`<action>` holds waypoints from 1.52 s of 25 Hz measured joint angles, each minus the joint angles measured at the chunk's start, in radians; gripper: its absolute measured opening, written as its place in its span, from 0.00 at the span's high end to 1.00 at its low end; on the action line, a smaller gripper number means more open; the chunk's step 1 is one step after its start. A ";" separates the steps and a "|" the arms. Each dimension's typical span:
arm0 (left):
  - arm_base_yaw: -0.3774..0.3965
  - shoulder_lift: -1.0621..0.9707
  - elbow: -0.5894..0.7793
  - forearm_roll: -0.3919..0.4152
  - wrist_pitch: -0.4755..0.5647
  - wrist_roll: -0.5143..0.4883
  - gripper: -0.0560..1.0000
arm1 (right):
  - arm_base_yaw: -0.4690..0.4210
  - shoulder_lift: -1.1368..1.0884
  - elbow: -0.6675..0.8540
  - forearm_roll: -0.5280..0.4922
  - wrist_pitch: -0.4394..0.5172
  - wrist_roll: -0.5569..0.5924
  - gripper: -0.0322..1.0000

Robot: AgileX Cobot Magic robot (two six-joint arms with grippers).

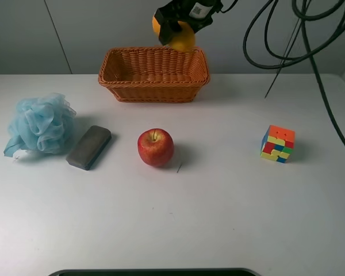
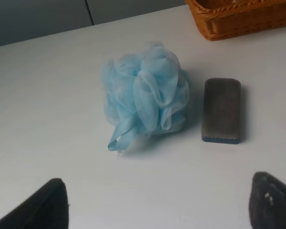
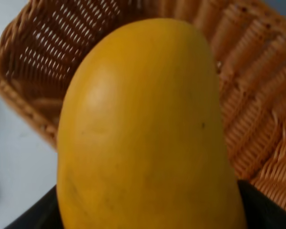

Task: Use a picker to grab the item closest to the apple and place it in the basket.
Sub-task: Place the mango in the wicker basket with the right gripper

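My right claw (image 1: pixel 179 24) was closed on a mango (image 1: pixel 181 39). It pinched the fruit from both sides and held it in the air at the far end of the scene. In the right wrist view the mango (image 3: pixel 148 129) filled the middle of the picture, with only the dark edges of the claw showing at the corners, so I judged the grip from the high camera. The fruit hung over the far right part of the wicker basket (image 1: pixel 155 86), above the rim and touching neither the weave nor the floor, with the basket's inside wall (image 3: pixel 257 95) behind it.

I took the pick-up and the carry to be done. What was left was to lower the fruit, release it and pull the arm clear.

The mango was a smooth, even yellow-orange, plump and rounded. It had a soft sheen, a few tiny dark specks and no bruise that I could see.

On the worktop (image 1: pixel 218 218) the red apple (image 1: pixel 156 147) sat near the middle. A dark grey block (image 1: pixel 89 147) lay to its left, with a pale blue bath pouf (image 1: pixel 40 123) beyond that. A puzzle cube (image 1: pixel 278 144) stood well apart to the right.

My left claw (image 2: pixel 162 205) was spread wide and empty, hovering near the pouf.
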 joint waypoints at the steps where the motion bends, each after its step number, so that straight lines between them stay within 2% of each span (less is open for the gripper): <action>1: 0.000 0.000 0.000 0.000 0.000 0.000 0.26 | 0.000 0.031 -0.027 0.002 -0.022 0.002 0.50; 7: 0.000 0.000 0.000 0.000 0.000 0.000 0.26 | 0.000 0.158 -0.066 0.004 -0.184 0.002 0.50; 14: 0.000 0.000 0.000 0.000 0.000 0.000 0.26 | 0.000 0.235 -0.066 0.004 -0.253 0.002 0.50; 23: 0.000 0.000 0.000 0.000 0.000 0.000 0.26 | 0.000 0.250 -0.069 0.008 -0.263 0.004 0.50; 24: 0.000 0.000 0.000 0.000 0.000 0.000 0.26 | 0.000 0.250 -0.069 0.008 -0.265 0.004 0.48; 26: 0.000 0.000 0.000 0.000 0.000 0.000 0.26 | 0.000 0.250 -0.069 0.010 -0.269 0.004 0.34; 32: 0.000 0.000 0.000 0.000 0.000 0.000 0.26 | 0.000 0.250 -0.073 0.012 -0.269 0.006 0.29; 34: 0.000 0.000 0.000 0.000 0.000 0.000 0.26 | 0.000 0.245 -0.073 0.014 -0.248 0.006 0.29; 38: 0.000 0.000 0.000 0.000 0.000 0.000 0.26 | 0.000 0.196 -0.077 0.025 -0.147 0.006 0.29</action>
